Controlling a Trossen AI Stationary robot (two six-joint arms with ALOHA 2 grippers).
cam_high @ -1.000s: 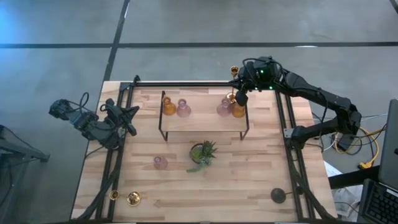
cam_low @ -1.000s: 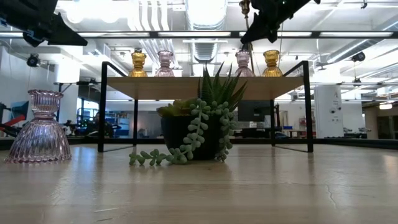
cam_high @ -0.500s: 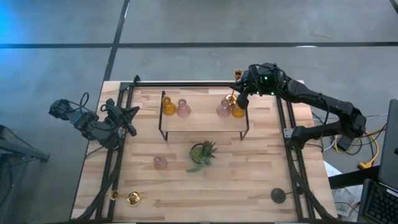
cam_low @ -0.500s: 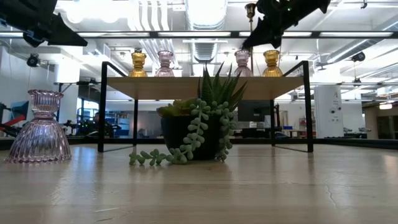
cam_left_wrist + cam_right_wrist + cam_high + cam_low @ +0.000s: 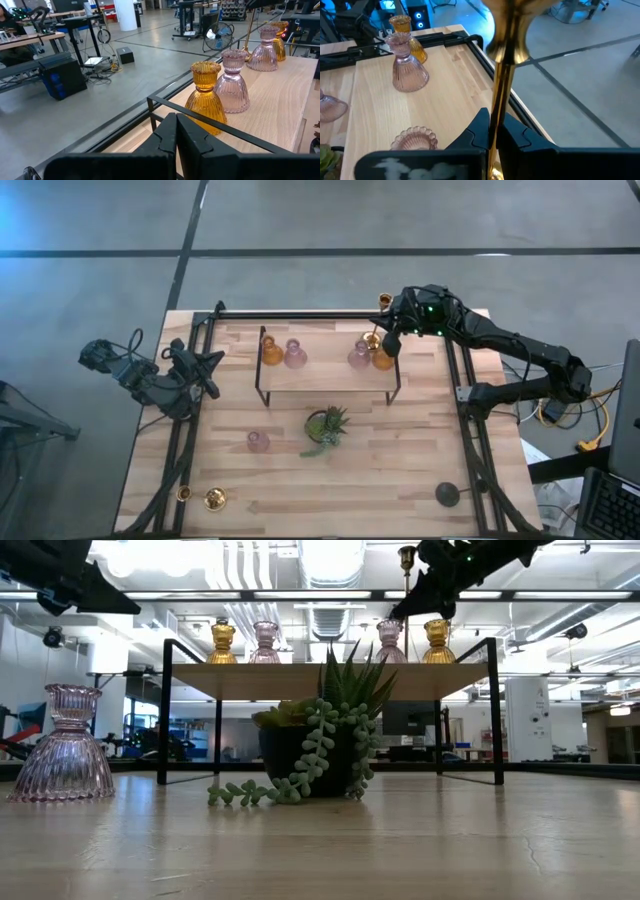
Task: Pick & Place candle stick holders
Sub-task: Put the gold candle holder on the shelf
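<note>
Above the wooden shelf [image 5: 325,375], the right end effector [image 5: 493,131] clamps a gold candlestick [image 5: 506,60].

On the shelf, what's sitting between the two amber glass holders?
Two pink glass holders stand between the amber holders on the shelf, clearest in the low view.

No readable text anywhere. No labels, brands or numbers legible on the holders, shelf or desk. Background signage too small.

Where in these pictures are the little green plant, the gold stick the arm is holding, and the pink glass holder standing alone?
green plant [image 5: 330,730], low view, its leaves.
gold candle stick holder [image 5: 501,75], right wrist view, its stem.
pink glass holder [image 5: 68,745], low view, its ribbed body.
</note>
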